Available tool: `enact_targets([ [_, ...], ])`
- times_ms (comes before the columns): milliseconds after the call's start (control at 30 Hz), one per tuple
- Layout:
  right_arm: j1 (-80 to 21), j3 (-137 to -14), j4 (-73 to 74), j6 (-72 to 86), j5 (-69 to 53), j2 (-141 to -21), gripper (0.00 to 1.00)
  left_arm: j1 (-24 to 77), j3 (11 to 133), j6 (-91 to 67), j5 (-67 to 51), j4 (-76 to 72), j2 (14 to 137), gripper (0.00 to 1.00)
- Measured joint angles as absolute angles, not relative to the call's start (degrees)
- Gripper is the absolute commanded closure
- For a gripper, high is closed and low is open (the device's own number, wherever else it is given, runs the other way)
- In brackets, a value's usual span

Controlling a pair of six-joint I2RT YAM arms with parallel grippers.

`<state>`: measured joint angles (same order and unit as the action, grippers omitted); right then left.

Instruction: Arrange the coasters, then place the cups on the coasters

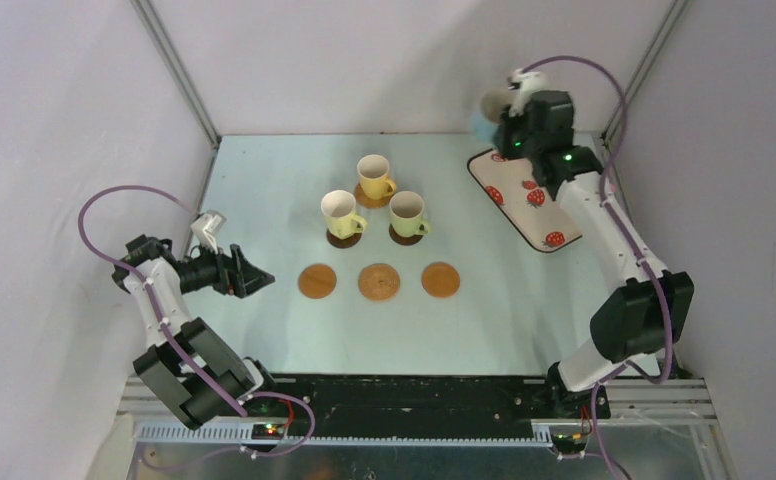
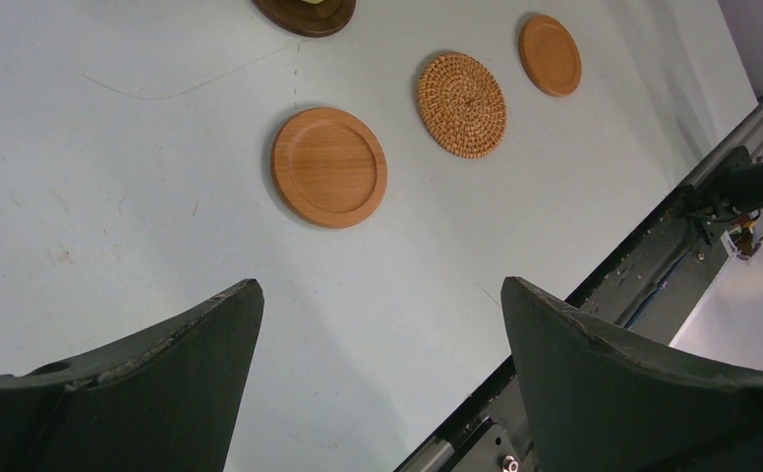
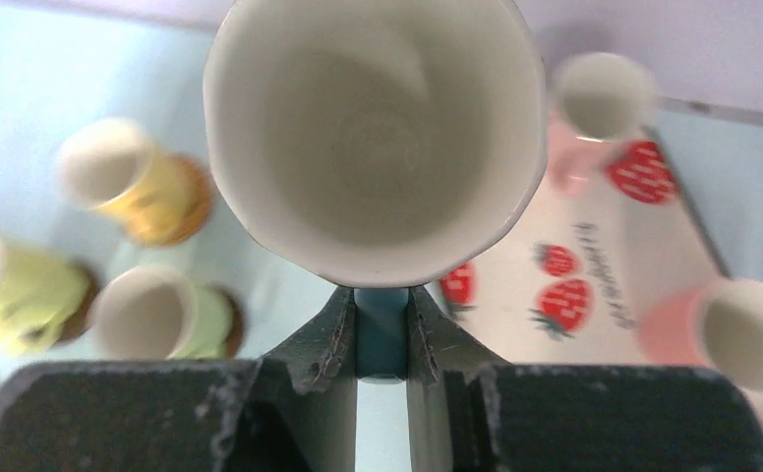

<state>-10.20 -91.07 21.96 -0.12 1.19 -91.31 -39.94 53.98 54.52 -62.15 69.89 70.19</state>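
Light blue cup (image 3: 373,128) hangs in the air over the table's (image 1: 264,200) far corner at about 1 o'clock, its white inside facing the wrist camera. The right gripper (image 3: 381,315) holds it there, fingers pressed against either side of the blue handle.

Below it, at 2 o'clock, lies the strawberry tray (image 1: 554,225). The wrist view shows two pink cups on it, one pink cup (image 3: 599,93) at the far end and another pink cup (image 3: 741,329) nearer.

Near the table's middle three cups stand close together, each on its own coaster. The yellow cup (image 1: 375,176) is at 12 o'clock of the group, one pale green cup (image 1: 340,210) at 8 o'clock and a second pale green cup (image 1: 405,208) at 4 o'clock.

At 6 o'clock of that group runs a row of three bare coasters, well apart from each other: a wooden coaster (image 1: 317,281), a woven coaster (image 1: 379,282) and a second wooden coaster (image 1: 440,279).

The left gripper (image 1: 261,277) hovers at 9 o'clock of the row, its fingers (image 2: 161,393) spread wide around nothing.
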Motion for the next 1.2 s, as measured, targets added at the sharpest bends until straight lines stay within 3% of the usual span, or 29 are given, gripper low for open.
enact_targets([
  [300,-31.83,-89.82,25.17,-3.27,-5.56,-89.93,1.00,-39.94,53.98,55.16,-62.17,70.30,70.19,0.02],
  [500,-42.59,-93.34,27.86,-4.16,-8.10,-96.73,1.00,-39.94,54.00,56.66,-62.22,71.75,70.19,0.02],
  [1200,-57.30,-102.02,29.69,-4.58,-4.05,-117.60,1.00,-42.41,59.02,75.18,-65.39,87.64,76.97,0.02],
])
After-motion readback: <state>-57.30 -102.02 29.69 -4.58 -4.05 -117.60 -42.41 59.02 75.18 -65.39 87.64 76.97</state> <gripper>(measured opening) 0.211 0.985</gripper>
